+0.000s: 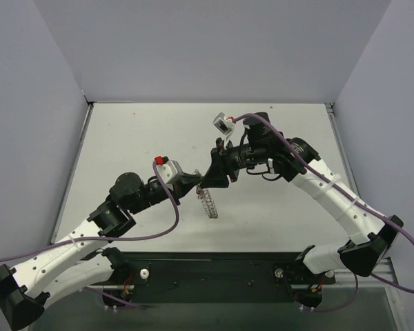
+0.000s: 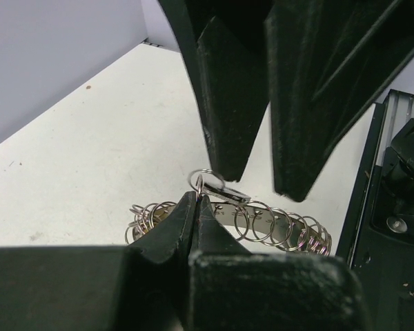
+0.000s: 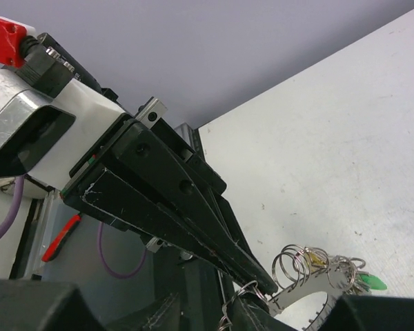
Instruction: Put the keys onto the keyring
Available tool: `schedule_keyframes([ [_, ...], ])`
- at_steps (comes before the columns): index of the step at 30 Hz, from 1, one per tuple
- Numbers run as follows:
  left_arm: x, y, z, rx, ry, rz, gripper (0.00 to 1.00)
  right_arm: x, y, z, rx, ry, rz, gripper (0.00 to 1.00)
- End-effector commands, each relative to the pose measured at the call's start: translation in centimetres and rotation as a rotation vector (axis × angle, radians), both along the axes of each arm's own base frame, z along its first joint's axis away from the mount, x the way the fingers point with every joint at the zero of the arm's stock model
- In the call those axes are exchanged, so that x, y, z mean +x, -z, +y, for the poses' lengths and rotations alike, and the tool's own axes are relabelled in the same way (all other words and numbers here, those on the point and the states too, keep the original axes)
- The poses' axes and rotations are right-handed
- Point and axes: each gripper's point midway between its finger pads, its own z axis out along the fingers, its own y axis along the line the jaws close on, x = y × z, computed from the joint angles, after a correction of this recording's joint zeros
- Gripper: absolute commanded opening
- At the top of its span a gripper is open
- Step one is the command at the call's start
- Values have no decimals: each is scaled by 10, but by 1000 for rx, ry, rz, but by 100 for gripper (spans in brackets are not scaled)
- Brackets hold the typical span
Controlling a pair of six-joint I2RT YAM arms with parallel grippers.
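The left gripper [image 2: 195, 207], rising from the bottom of the left wrist view, has its black fingers pressed together on the rim of the large flat silver metal keyring [image 2: 262, 222] with its coil-like edge. The ring hangs from that pinch just below the centre of the overhead view, apparently clear of the white table [image 2: 90, 158]. The right gripper [image 2: 261, 186] comes down from the top of the same wrist view with its two fingers spread and bare table showing between them, so it grips nothing. One of its fingertips sits just beside a small silver wire loop [image 2: 208, 181] that stands up from the rim right at the pinch.

At the lower right of the right wrist view, a small key with a green plastic head [image 3: 372, 281] and a key with a yellowish head [image 3: 317, 260] hang among the coils. I cannot tell whether the wire loop is fully threaded on.

The main risk is the hold itself. The ring hangs from one thin edge, so a nudge from the right fingertip could swivel it or pull it free, dropping it and its keys. If the loop is only half on, it could slip back off with nothing gripping it. The two grippers are also very close, so closing the right one could catch the left fingertips instead of the loop. A coil could snag a finger as it draws away and drag the ring with it.
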Motion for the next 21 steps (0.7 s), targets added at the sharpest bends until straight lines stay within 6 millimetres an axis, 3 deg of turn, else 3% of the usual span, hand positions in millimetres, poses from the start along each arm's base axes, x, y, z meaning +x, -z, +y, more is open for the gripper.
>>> schedule_keyframes([
  [1,2,-39,6,-144,-36,-83,0,-12,-30,-11,45,-10,-103,40],
  [5,3,-42,9,-163,-50,-97,0,-16,-37,-19,57,-1,-147,50],
  [11,-2,-47,8,-198,-25,-142,0,-18,-44,-25,67,9,-194,51],
  [21,-41,-66,1,-233,173,-243,0,6,-46,-30,63,77,-289,51],
])
